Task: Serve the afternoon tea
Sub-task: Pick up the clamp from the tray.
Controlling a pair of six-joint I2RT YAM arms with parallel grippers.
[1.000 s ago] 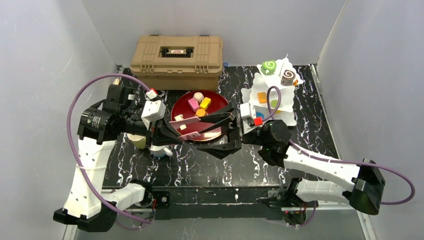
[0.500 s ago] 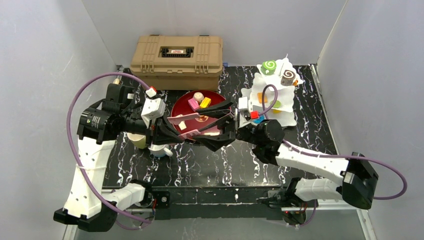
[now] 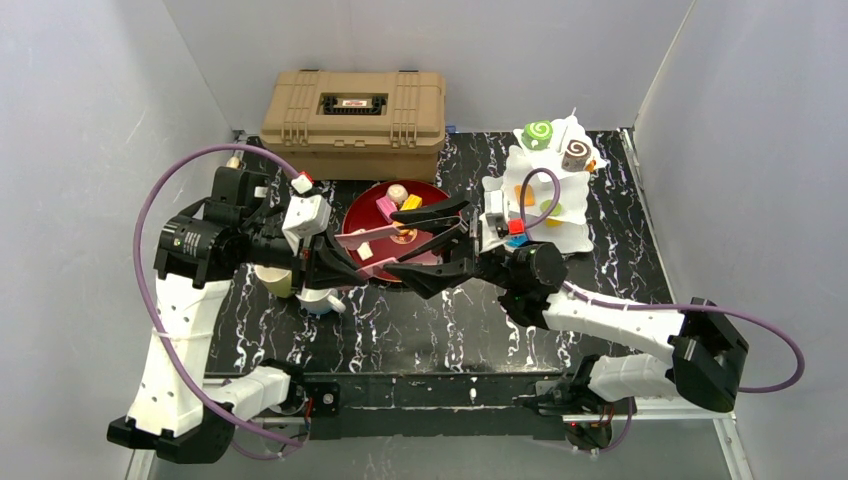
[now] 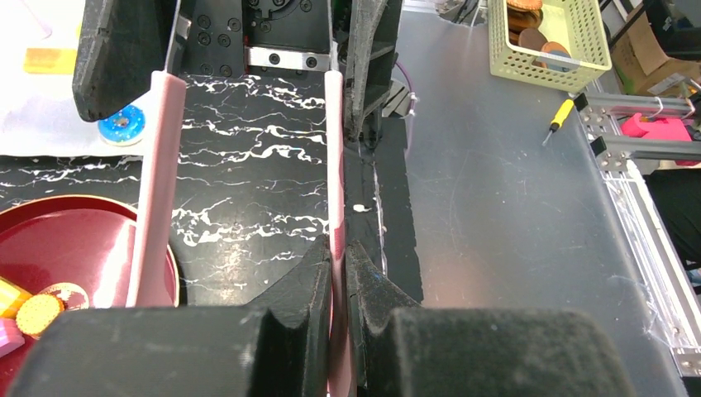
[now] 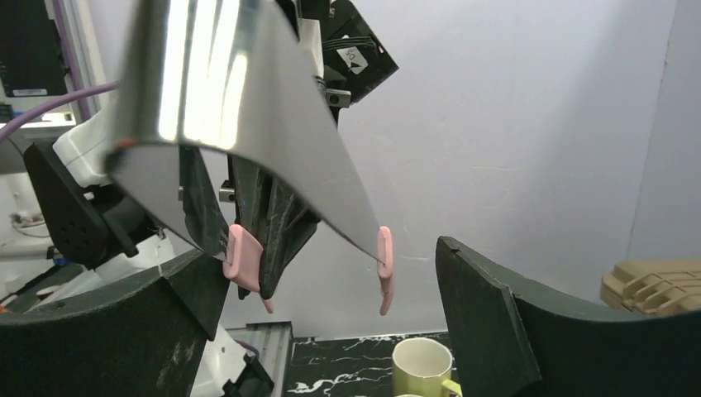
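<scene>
Over the red plate (image 3: 372, 190) where toy pastries (image 3: 388, 208) lie, the left tool (image 4: 339, 252) pinches one pink-sleeved arm of the metal tongs (image 3: 375, 240), while the right tool (image 3: 437, 246) gapes wide around their steel bend. If the left lets go before the right closes, the tongs could drop and scatter the pastries.

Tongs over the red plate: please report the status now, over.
Left gripper shut on one pink arm of the tongs. Right gripper open around their metal end. Pastries lie on red plate, none picked. Both arms crowd above it.
</scene>
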